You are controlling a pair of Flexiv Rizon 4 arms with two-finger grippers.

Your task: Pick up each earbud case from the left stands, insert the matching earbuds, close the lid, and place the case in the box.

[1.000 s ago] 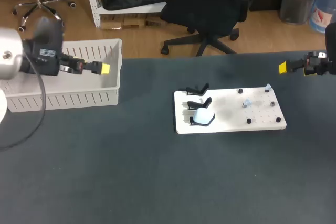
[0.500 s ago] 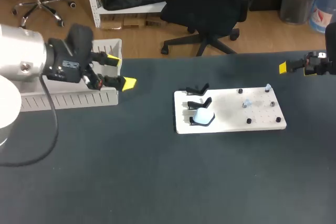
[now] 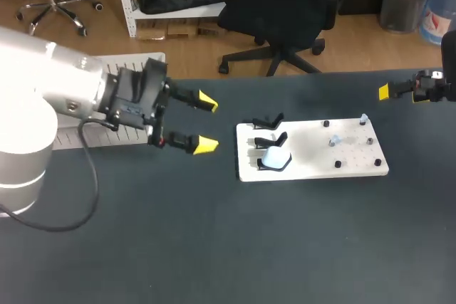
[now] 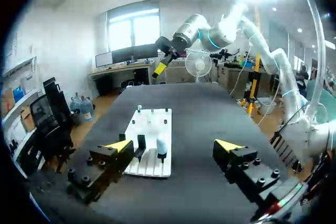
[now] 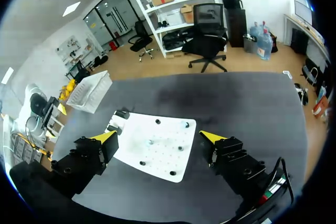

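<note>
The left hand (image 3: pixel 206 124) is held released above the dark worktop (image 3: pixel 214 233), its two yellow-tipped fingers spread wide with nothing between them, just left of the white board (image 3: pixel 313 158) that lies right of the middle. On the nearest of the black stands (image 3: pixel 271 139) along the board's left edge, a white earbud case (image 3: pixel 276 156) is seated; two more stands are seen on its far side. In the left wrist view the same case (image 4: pixel 161 145) is shown ahead of the released left hand (image 4: pixel 173 145), on the near end of the board (image 4: pixel 152 129). Small black pegs (image 3: pixel 338 164) are dotted over the board's right half, and two pale specks among them are possibly the earbuds (image 3: pixel 335 140), though they are too small for certainty. The right hand (image 3: pixel 385 92) is held near the far right edge of the worktop, well apart from the board; in its own wrist view it (image 5: pixel 158 136) is seen released, fingers wide and holding nothing, with the board (image 5: pixel 152 153) ahead of it. The white slatted box (image 3: pixel 135 69) is placed at the far left, largely hidden behind the left arm.
</note>
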